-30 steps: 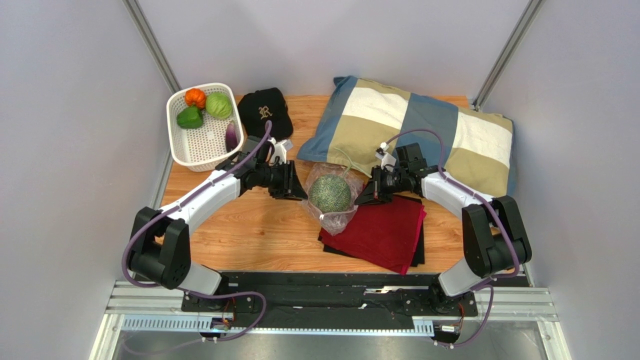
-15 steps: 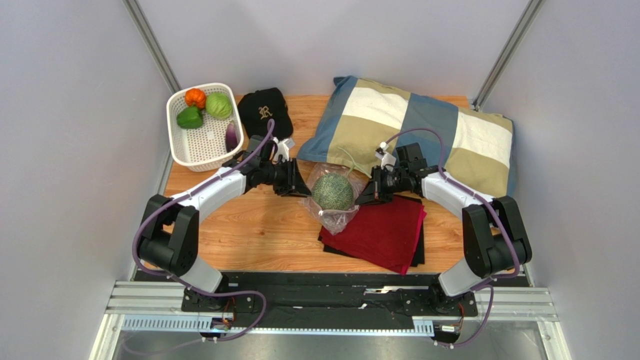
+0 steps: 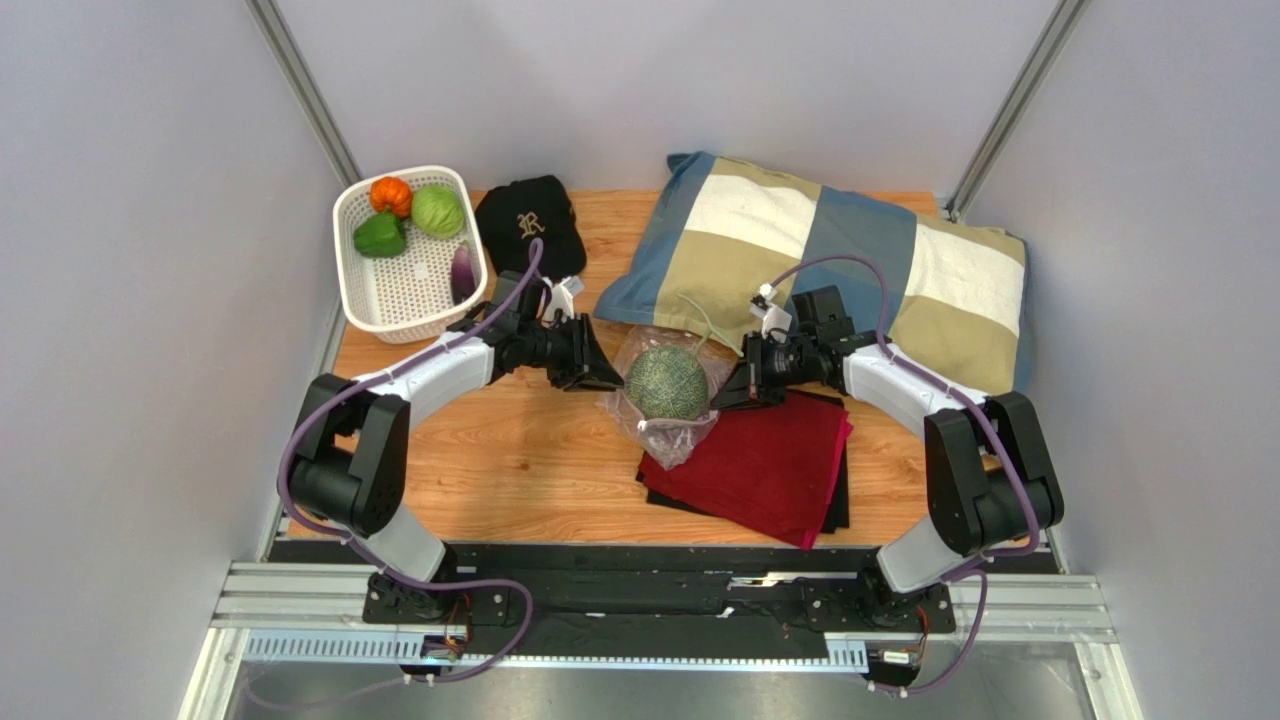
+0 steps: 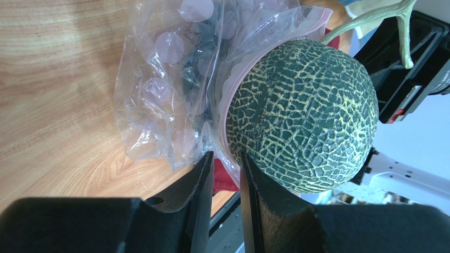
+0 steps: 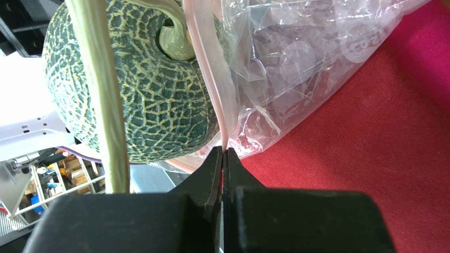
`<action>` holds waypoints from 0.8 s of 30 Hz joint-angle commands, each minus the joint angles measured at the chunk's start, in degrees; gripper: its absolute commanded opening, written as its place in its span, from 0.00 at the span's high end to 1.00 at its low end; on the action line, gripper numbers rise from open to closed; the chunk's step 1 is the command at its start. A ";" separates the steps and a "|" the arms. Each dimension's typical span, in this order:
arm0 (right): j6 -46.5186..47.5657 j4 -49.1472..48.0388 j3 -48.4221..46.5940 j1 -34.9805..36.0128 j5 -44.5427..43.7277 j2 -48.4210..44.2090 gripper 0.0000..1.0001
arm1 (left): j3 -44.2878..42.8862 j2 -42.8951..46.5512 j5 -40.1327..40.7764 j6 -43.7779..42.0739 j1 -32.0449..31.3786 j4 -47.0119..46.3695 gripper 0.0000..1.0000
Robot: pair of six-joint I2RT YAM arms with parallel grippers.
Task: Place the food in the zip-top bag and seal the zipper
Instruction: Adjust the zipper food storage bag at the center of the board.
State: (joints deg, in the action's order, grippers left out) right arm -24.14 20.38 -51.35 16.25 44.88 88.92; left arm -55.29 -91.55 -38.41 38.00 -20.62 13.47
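Observation:
The netted grey-green melon (image 3: 667, 383) sits in the mouth of the clear zip-top bag (image 3: 672, 438), which lies between my grippers. My right gripper (image 5: 222, 155) is shut on the bag's pale pink zipper (image 5: 208, 74) at the melon's (image 5: 142, 89) right side. My left gripper (image 4: 227, 166) is narrowly open, its fingertips on either side of the bag's (image 4: 163, 89) rim next to the melon (image 4: 306, 110). The pumpkin (image 3: 391, 195), cabbage (image 3: 437, 210), green pepper (image 3: 379, 236) and eggplant (image 3: 463, 272) lie in the white basket (image 3: 394, 293).
A red cloth (image 3: 766, 458) lies under the bag's right part. A patchwork pillow (image 3: 842, 255) fills the back right. A black cap (image 3: 529, 221) lies beside the basket. Grey walls close in both sides.
My left gripper has moved slightly right, still at the bag's left rim. The melon and bag have shifted slightly away from me. The right gripper has kept its hold.

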 commanded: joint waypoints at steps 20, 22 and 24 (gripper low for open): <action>2.34 -1.31 -0.76 -0.08 0.12 -1.12 1.00 | 2.73 -2.42 -8.61 7.36 1.37 -13.74 1.00; 2.26 -0.43 -1.55 -0.08 -0.15 -2.17 1.00 | 1.85 -0.48 -7.30 3.78 1.46 -7.97 1.00; 1.99 0.53 -2.95 -0.08 -0.23 -3.31 1.00 | 0.19 3.20 -4.76 0.78 1.46 -4.35 1.00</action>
State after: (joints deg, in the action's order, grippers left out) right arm -23.22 20.58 -50.96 16.19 44.88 88.88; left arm -51.37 -95.48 -45.54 45.56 -19.62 2.74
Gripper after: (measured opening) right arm 0.008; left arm 0.007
